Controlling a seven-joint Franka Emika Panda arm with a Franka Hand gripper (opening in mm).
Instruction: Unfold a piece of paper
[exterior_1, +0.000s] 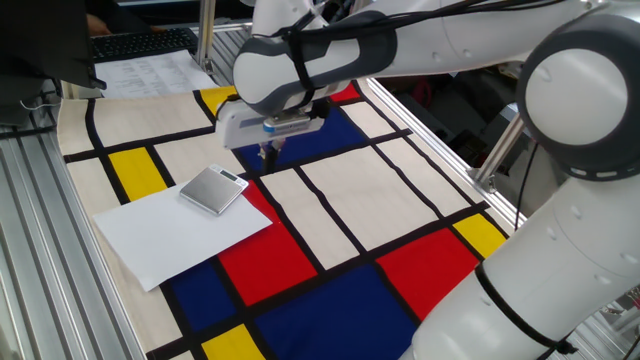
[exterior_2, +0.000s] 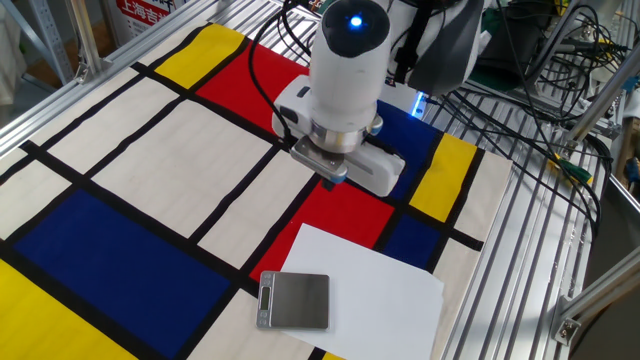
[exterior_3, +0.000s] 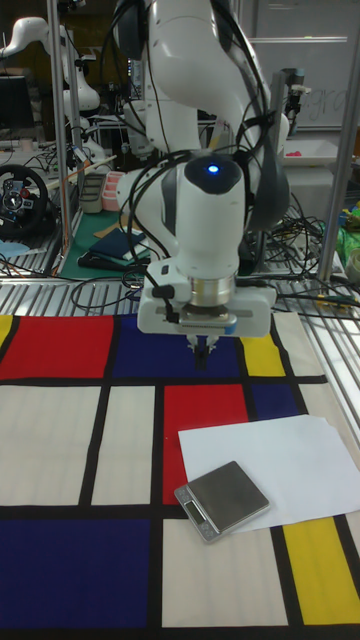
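- White paper (exterior_1: 180, 232) lies flat on the counter's (exterior_1: 360, 200) colour-block cloth, at its edge, with a small grey block (exterior_1: 213, 189) resting on one corner.
- Pincer (exterior_1: 268, 152) hangs above the cloth, tips pointing down, well off the surface and apart from the sheet.
- Its fingers look pressed together with nothing between them; in the tall view the tips (exterior_3: 204, 349) read as one narrow point.
- From the pincer the sheet lies toward the block's side: in the tall view, nearer the camera and to the picture's right.
- In the one fixed view the paper's long axis runs diagonally, from the block's corner down toward the cloth's near edge.
- No crease or raised flap is clear in any view, so I cannot tell which edge would lift.
- My guess: the next move carries the pincer across and down to a free edge, away from the block.
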